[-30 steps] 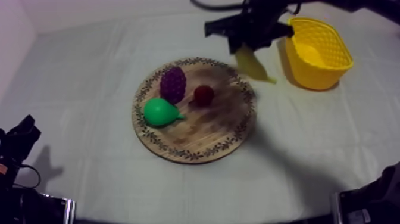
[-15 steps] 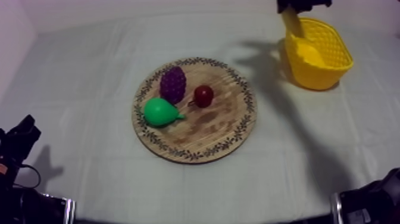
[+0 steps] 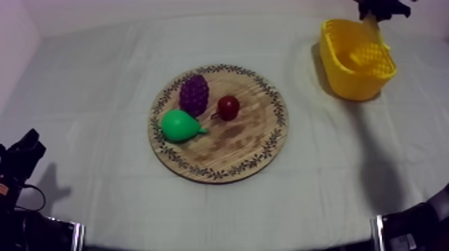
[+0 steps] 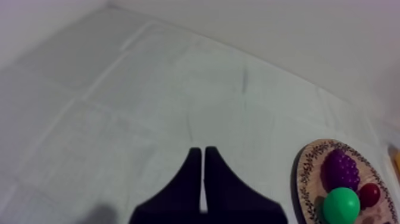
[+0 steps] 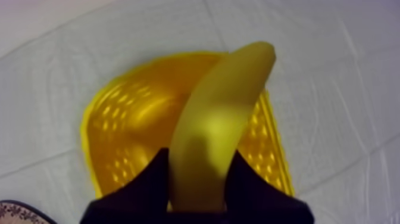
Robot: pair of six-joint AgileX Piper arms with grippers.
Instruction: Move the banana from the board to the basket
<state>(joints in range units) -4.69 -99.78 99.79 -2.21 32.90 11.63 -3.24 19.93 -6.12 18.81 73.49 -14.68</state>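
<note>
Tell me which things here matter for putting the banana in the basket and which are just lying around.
Part of the job:
banana
right gripper, shut on the banana
yellow basket, under the banana

Just lying about:
wooden board
pear, bunch of grapes and small red fruit, all on the board
left gripper, shut on nothing

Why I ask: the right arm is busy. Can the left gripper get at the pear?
Probably yes: the left gripper, shut on nothing, faces bare cloth, and the pear lies uncovered at the wooden board's left.
</note>
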